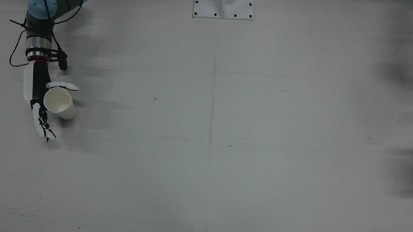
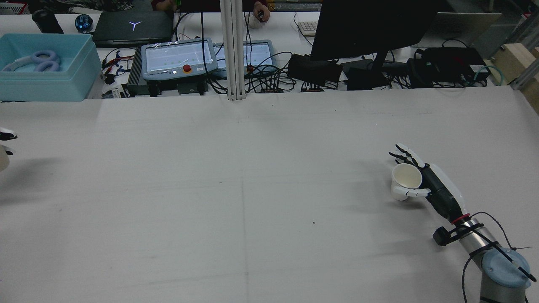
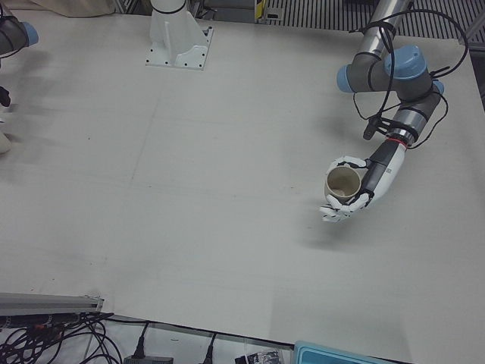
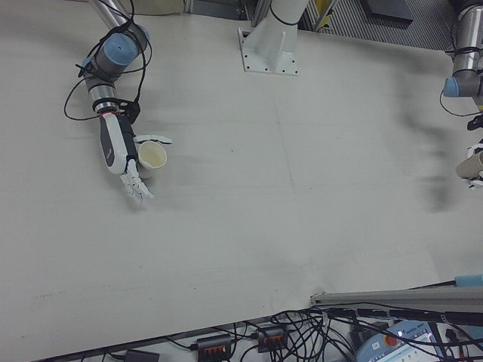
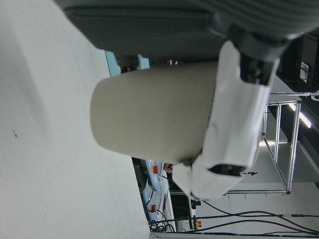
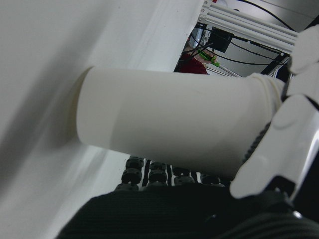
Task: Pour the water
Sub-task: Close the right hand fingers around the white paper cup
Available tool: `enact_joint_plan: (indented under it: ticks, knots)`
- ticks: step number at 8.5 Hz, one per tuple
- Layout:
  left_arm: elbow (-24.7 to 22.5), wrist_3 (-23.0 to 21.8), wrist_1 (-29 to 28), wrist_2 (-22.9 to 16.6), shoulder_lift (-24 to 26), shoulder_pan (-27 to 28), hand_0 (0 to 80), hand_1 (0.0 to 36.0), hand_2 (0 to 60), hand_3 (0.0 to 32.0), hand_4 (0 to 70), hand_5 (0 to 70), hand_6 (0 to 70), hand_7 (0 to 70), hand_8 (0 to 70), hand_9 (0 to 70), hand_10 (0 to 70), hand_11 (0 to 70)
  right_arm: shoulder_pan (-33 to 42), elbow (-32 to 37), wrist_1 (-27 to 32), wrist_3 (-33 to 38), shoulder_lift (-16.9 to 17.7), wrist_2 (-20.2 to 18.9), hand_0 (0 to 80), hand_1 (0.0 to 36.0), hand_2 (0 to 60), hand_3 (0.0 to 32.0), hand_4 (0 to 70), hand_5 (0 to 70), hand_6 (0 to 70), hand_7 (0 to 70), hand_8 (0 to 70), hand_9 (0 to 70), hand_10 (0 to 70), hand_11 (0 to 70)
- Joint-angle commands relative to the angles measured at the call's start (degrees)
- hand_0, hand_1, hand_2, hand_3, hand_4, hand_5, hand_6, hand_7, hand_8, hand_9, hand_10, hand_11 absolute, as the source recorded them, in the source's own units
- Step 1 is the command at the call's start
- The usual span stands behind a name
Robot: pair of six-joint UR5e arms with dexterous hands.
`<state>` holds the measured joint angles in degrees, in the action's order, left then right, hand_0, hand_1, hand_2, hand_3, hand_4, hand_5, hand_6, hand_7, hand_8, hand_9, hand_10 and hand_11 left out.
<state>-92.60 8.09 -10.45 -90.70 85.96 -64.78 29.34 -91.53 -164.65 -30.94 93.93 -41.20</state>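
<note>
A: Front view: where is the right hand (image 1: 41,103)?
B: Far to the view's left of the white pedestal (image 1: 224,2), its fingers open beside a white paper cup (image 1: 59,102) that stands upright on the desk (image 1: 209,149).

A: And the rear view?
B: The same cup (image 2: 405,181) stands within that open hand (image 2: 425,181), thumb across the near wall. The left hand (image 2: 5,145) barely shows at the edge.

A: The left-front view?
B: The left hand (image 3: 362,186), well to the view's right of the pedestal (image 3: 176,34), is clamped on a beige cup (image 3: 342,186), mouth up.

A: Right-front?
B: The white cup (image 4: 152,158) stands within the open right hand (image 4: 124,162).

A: The hand cameras?
B: Each shows its cup: the beige one gripped, the white (image 6: 169,127) one not yet.
</note>
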Motion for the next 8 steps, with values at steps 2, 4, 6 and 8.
enact_joint_plan:
  ticks: [2, 4, 6, 8]
  knots:
    - [0.6, 0.0, -0.4, 0.1, 0.0, 0.1, 78.1, 36.0, 60.0, 0.0, 24.3, 70.0, 28.7, 29.1, 19.0, 22.7, 21.5, 34.8, -1.0, -0.3, 0.0, 0.0, 0.5, 0.0, 42.3, 10.9, 15.4, 0.0, 0.0, 12.8, 12.2, 20.3, 6.1, 10.5, 10.0, 15.7]
    - [0.8, 0.0, -0.7, 0.1, 0.0, 0.1, 77.7, 36.0, 60.0, 0.0, 24.2, 70.0, 28.7, 29.1, 18.9, 22.5, 21.4, 34.7, -2.2, -0.1, -0.1, 0.0, 0.6, 0.0, 41.5, 10.4, 16.2, 0.0, 0.0, 14.4, 13.1, 21.9, 8.1, 13.7, 12.4, 19.2]
    - [0.8, 0.0, -0.9, 0.1, 0.0, 0.1, 77.7, 36.0, 60.0, 0.0, 24.2, 70.0, 28.6, 29.1, 18.8, 22.5, 21.2, 34.4, -2.1, -0.3, 0.0, 0.1, 1.3, 0.1, 42.0, 10.7, 16.6, 0.0, 0.0, 17.0, 14.0, 24.2, 9.6, 16.8, 14.7, 22.6]
    - [0.8, 0.0, -1.0, 0.1, 0.0, 0.1, 77.9, 36.0, 60.0, 0.0, 24.2, 70.0, 28.6, 29.1, 18.8, 22.4, 21.2, 34.4, -2.0, -0.5, 0.0, 0.2, 1.4, 0.1, 41.7, 9.7, 17.6, 0.0, 0.0, 28.8, 20.1, 35.9, 20.5, 32.7, 23.4, 35.0]
